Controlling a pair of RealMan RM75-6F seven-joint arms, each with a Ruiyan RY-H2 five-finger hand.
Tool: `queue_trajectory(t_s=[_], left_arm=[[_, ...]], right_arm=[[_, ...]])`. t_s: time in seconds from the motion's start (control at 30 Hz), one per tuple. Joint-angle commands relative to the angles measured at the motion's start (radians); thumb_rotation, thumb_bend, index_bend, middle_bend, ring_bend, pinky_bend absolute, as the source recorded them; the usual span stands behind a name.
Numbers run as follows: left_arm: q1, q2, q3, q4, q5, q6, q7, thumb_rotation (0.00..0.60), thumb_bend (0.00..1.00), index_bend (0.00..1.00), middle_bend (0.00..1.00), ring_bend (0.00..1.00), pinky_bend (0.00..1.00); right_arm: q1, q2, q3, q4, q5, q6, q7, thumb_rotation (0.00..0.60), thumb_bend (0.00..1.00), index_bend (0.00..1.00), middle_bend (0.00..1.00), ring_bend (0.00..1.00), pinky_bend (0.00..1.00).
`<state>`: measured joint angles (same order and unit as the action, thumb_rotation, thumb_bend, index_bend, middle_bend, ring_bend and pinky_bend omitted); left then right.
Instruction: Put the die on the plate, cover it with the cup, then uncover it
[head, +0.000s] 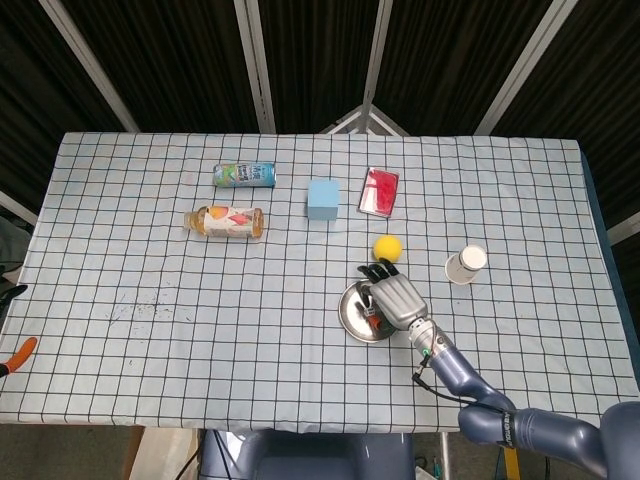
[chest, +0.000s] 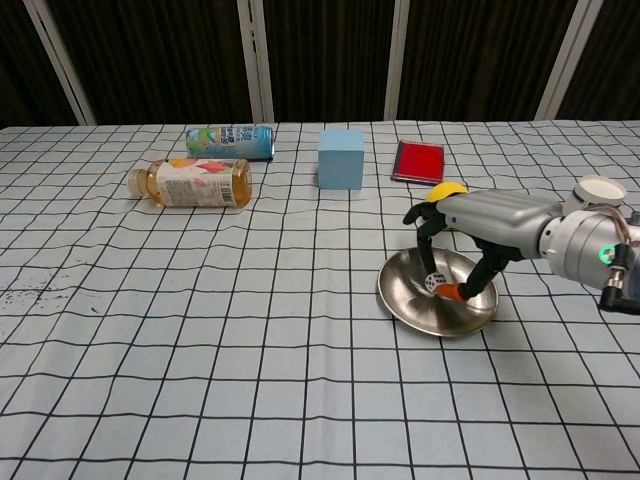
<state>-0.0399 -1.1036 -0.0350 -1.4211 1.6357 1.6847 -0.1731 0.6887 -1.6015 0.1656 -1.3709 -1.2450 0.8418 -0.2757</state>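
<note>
Overhead, we see the right hand (head: 392, 297) over the plate (head: 352, 312), cup (head: 465, 264) well apart to its right on the worktop (head: 150, 320). From the chest, we note the hand (chest: 462, 228) pinching the die (chest: 432, 281) just above the plate (chest: 405, 300); the left hand is out of sight.

plate (chest: 400, 300): lower right of centre, right hand (chest: 462, 232) over it
behind plate: yellow ball (head: 388, 247) close by
right of plate: cup (head: 466, 264), with bare cloth between
upper left: bottle (chest: 190, 184) and can (chest: 230, 140) lying down
lower left: bare checked cloth (chest: 200, 380)
</note>
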Motion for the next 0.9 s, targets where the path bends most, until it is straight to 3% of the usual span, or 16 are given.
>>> queue_trajectory(t_s=[0.03, 0.17, 0.37, 0.63, 0.9], left_arm=[[-0.001, 0.000, 0.001, -0.001, 0.000, -0.003, 0.003, 0.600, 0.38, 0.18, 0.00, 0.00, 0.02], [-0.001, -0.001, 0.000, -0.003, -0.001, -0.003, 0.006, 0.600, 0.38, 0.18, 0.00, 0.00, 0.02], [-0.002, -0.001, -0.001, -0.003, -0.005, -0.006, 0.008, 0.600, 0.38, 0.18, 0.00, 0.00, 0.02], [0.001, -0.002, 0.003, -0.006, 0.001, -0.001, 0.015, 0.600, 0.38, 0.18, 0.00, 0.00, 0.02], [0.000, -0.002, 0.003, -0.007, 0.002, -0.003, 0.019, 0.600, 0.38, 0.18, 0.00, 0.00, 0.02]], right_arm=[[0.004, -0.004, 0.001, 0.003, 0.018, 0.003, -0.015, 0.600, 0.41, 0.48, 0.14, 0.12, 0.00], [0.007, -0.003, 0.005, 0.002, 0.046, 0.014, -0.048, 0.600, 0.31, 0.26, 0.12, 0.10, 0.00], [0.008, 0.043, -0.002, -0.060, 0.083, 0.013, -0.092, 0.600, 0.22, 0.12, 0.08, 0.05, 0.00], [-0.006, 0.116, 0.037, -0.139, 0.116, 0.108, -0.135, 0.600, 0.19, 0.06, 0.07, 0.04, 0.00], [-0.026, 0.176, 0.100, -0.064, 0.202, 0.146, -0.092, 0.600, 0.19, 0.07, 0.07, 0.04, 0.00]])
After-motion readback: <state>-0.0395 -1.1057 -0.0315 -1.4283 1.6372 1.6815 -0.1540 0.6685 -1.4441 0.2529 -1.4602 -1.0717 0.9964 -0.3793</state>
